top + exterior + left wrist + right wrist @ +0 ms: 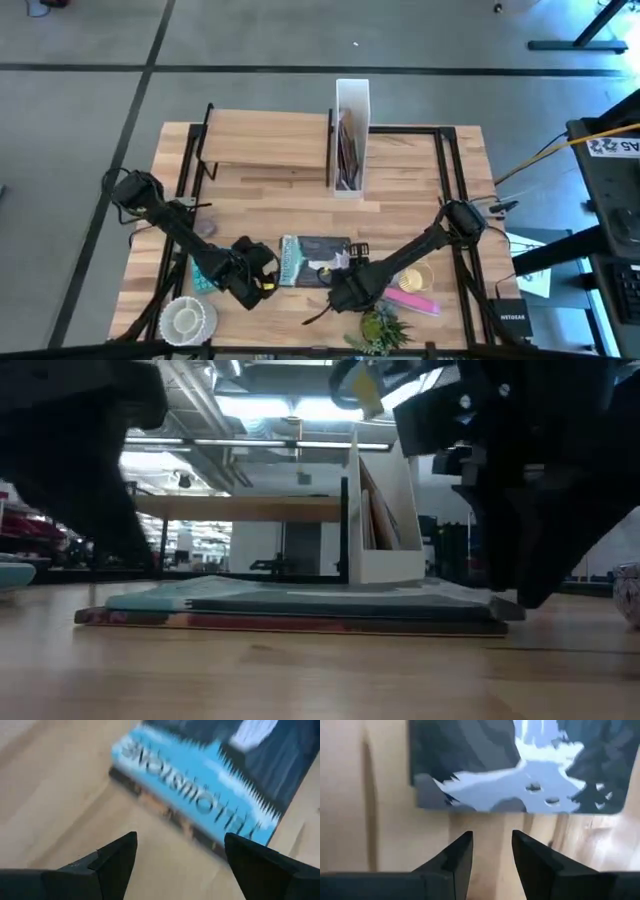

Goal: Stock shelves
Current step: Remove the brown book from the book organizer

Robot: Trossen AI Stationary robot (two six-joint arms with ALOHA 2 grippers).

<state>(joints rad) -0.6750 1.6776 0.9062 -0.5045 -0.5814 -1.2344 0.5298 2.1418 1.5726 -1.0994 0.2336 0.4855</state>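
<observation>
Two grippers flank a stack of two flat books (312,262), long axis across the table: left gripper (180,857) spread wide, right gripper (491,851) narrowly parted, both just beside it. Shelves (265,140) stand far behind.

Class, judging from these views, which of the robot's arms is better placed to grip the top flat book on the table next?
Probably the left. The left gripper is open wide, facing the book's teal edge. The right gripper also faces the book, but its fingers stand narrowly apart. The shelves lie beyond.
</observation>
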